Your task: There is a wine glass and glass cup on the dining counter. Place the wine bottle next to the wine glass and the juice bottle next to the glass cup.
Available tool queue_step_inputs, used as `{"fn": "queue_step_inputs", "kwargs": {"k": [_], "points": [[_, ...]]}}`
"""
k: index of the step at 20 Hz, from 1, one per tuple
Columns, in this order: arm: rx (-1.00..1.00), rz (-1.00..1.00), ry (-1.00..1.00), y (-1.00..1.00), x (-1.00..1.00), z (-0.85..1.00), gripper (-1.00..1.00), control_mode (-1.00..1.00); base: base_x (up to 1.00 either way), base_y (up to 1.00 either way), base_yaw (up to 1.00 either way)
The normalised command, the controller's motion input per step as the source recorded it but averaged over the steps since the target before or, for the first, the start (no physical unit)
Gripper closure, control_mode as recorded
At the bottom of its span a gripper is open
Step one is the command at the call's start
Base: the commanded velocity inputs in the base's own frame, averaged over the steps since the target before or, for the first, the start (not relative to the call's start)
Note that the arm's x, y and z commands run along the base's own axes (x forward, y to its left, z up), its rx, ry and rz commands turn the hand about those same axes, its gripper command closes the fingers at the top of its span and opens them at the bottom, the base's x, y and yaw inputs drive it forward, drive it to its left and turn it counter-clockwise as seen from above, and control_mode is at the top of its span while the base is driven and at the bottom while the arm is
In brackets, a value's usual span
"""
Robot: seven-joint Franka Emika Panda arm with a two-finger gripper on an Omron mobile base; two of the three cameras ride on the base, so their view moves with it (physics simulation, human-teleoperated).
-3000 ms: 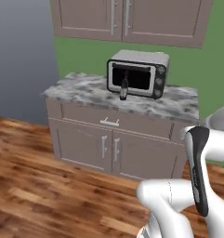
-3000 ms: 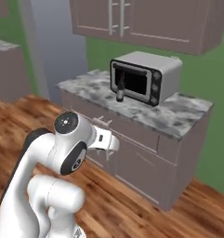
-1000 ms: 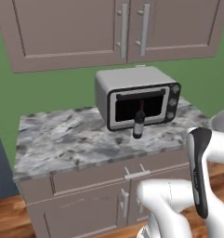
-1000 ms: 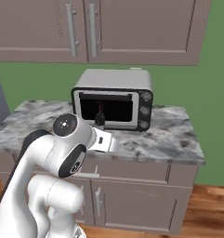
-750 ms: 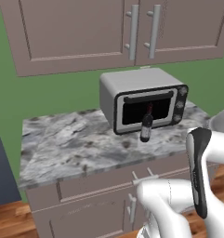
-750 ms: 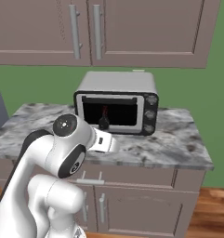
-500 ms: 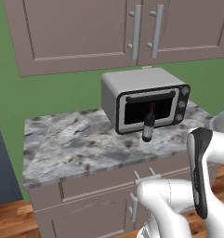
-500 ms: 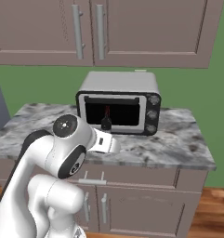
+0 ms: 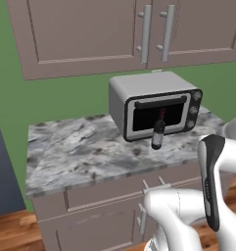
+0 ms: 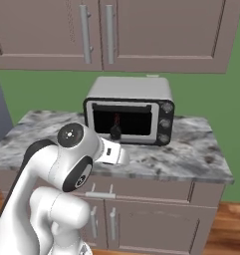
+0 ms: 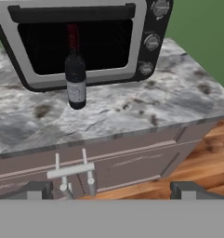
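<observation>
The wine bottle (image 11: 76,76) is dark with a red neck capsule and a pale label. It stands upright on a small marble worktop (image 11: 132,109), just in front of the toaster oven's glass door. It also stands by the oven in the left base view (image 9: 158,133), and my arm partly covers it in the right base view (image 10: 115,130). My gripper (image 11: 113,189) is open, well short of the worktop's front edge and lower than the bottle, with nothing between its fingertips (image 11: 39,189). The wine glass, glass cup, juice bottle and dining counter are out of view.
A silver toaster oven (image 9: 156,105) sits at the back of the worktop (image 9: 80,147), under closed wall cabinets (image 9: 139,34). Below are a drawer with a bar handle (image 11: 71,172) and base cabinet doors. The wall is green and the floor (image 11: 197,158) is wood.
The whole picture has shifted as the base drove: worktop, oven and bottle sit slightly further right in the left base view. The bottle stays by the oven. The jaws stay wide open.
</observation>
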Motion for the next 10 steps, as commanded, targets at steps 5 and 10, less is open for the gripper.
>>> {"fn": "queue_step_inputs", "kwargs": {"k": [5,10], "points": [[0.0,0.0,0.0,0.0,0.0,0.0,-1.0,1.0,0.15,0.12,0.17],[0.0,0.0,0.0,0.0,0.0,0.0,-1.0,1.0,0.31,0.04,0.16]]}}
